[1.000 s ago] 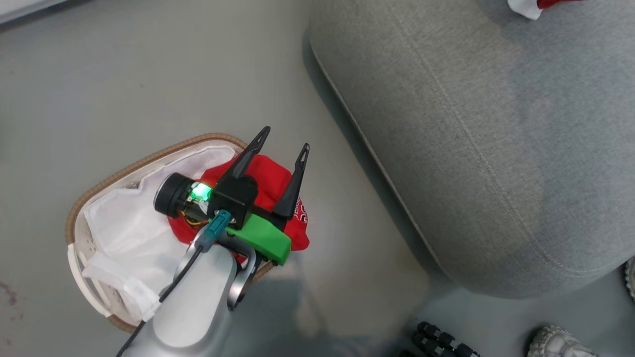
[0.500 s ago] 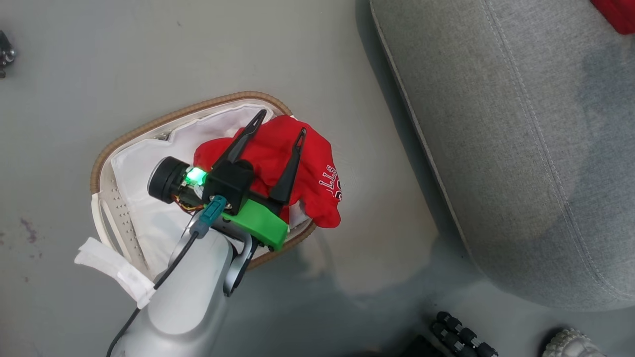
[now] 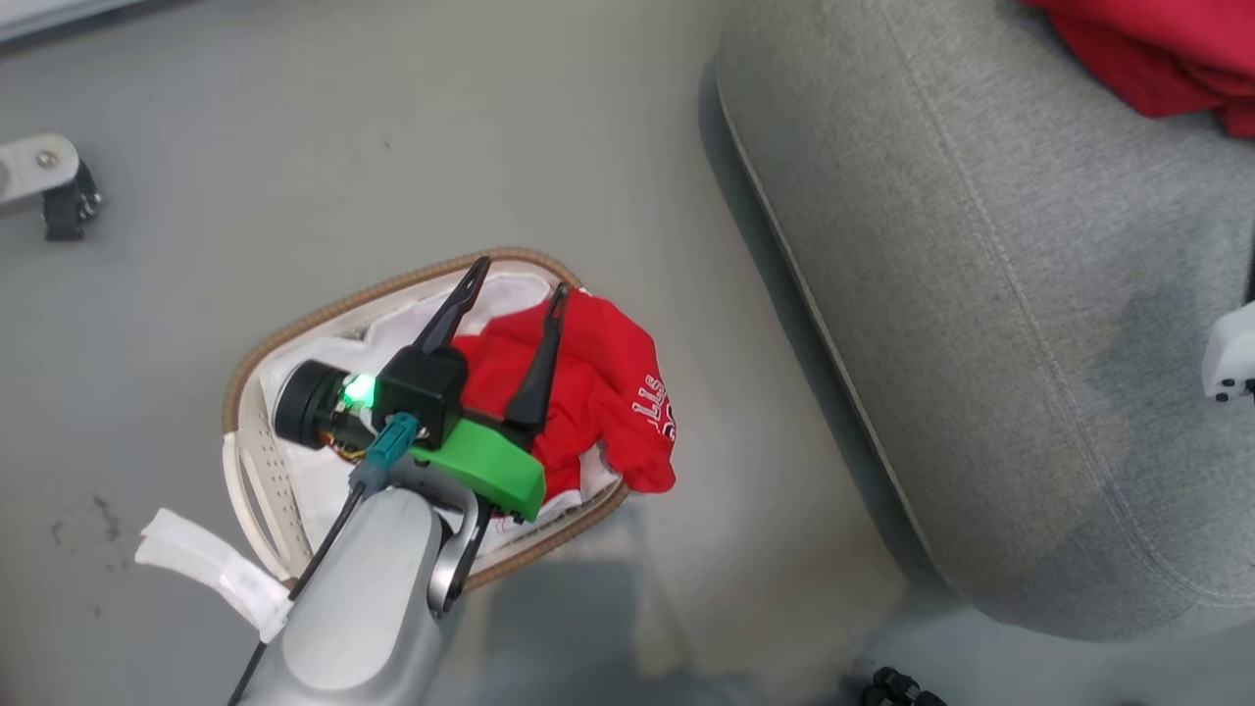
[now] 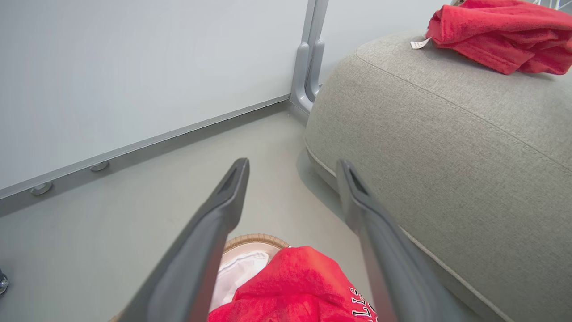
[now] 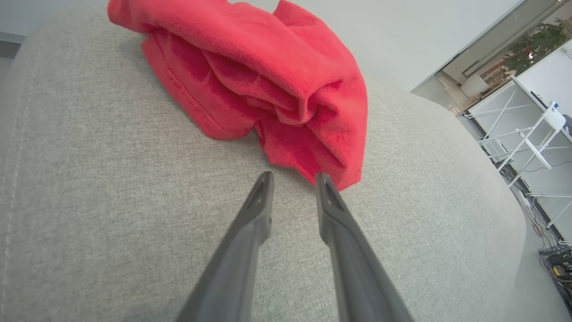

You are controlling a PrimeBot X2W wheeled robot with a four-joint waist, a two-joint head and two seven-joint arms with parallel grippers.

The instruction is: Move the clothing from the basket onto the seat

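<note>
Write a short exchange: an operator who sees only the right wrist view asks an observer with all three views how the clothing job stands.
Operator: My right hand is by a red garment on the seat. Is anything left in the basket?
Observer: Yes, a second red garment, with white lettering, hangs over the basket's rim on the seat's side.
Operator: Where is the left hand?
Observer: Above that garment, open, holding nothing.
</note>
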